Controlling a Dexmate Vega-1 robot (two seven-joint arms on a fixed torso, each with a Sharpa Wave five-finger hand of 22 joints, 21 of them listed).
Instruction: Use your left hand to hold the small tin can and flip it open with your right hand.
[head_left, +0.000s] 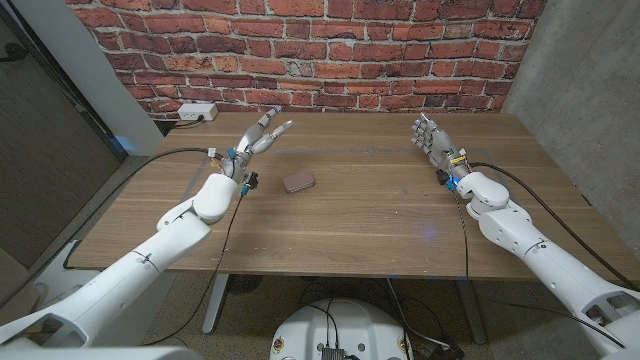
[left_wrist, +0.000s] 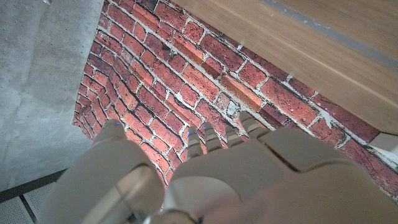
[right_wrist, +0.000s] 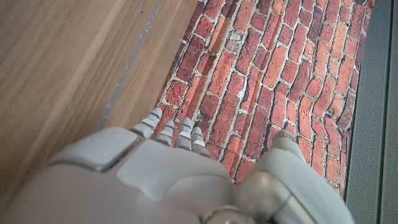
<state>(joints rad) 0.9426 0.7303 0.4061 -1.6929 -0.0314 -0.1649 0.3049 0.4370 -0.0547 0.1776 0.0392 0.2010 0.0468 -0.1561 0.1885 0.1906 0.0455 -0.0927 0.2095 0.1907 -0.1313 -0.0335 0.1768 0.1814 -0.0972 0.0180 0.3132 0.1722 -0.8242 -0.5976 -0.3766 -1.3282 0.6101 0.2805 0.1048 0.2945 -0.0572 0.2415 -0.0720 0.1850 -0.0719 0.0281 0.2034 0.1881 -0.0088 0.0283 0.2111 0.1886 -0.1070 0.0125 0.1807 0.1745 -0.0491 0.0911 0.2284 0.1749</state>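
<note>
The small tin can is a flat, rounded brownish tin lying on the wooden table a little left of the middle. My left hand is raised over the table behind and to the left of the tin, fingers spread apart and holding nothing. My right hand hovers far to the right of the tin with its fingers apart and nothing in them. The fingers of my left hand point toward the brick wall in the left wrist view. The right wrist view has my right hand over the table's far edge.
A brick wall runs behind the table. A white power strip with a cable lies at the back left corner. Cables run along both arms. The table's right edge borders a grey concrete wall.
</note>
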